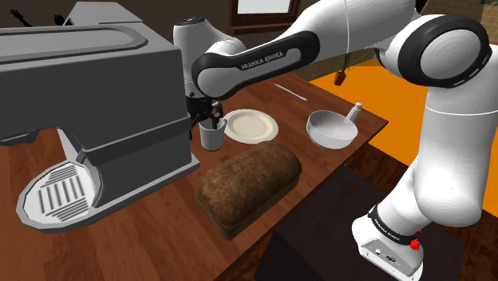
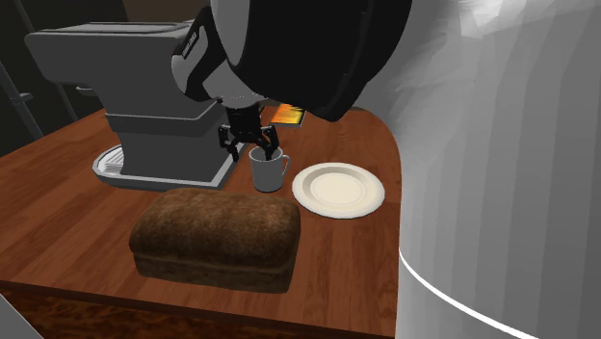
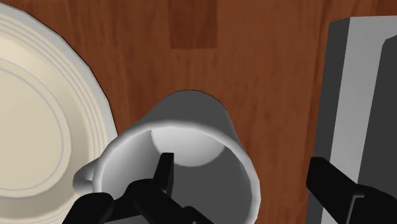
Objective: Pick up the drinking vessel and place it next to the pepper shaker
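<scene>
The gripper [image 3: 242, 164] hangs with fingers apart, one inside the mug [image 3: 191, 121] and one outside, straddling its wall for a rim pinch.

A reddish-brown wooden table [image 1: 120, 249] carries a large grey coffee machine [image 1: 96, 88] at left, a small white mug [image 1: 212, 134] centrally, a cream round plate [image 1: 251, 125] beside it, a dark brown bread loaf [image 1: 249, 185] lower down, and a white bowl [image 1: 330, 129] and small pale shaker [image 1: 354, 112] at right.

One wooden table [image 1: 160, 235] carries one of each kind: one white mug [image 1: 212, 134] at the shoulder view's centre, one cream plate [image 1: 251, 125] just right of it, one white bowl [image 1: 330, 129] further right, one small shaker [image 1: 354, 112] at the bowl's upper right, one brown loaf [image 1: 249, 187] at lower centre, and one grey coffee machine [image 1: 88, 96] at the left.
</scene>
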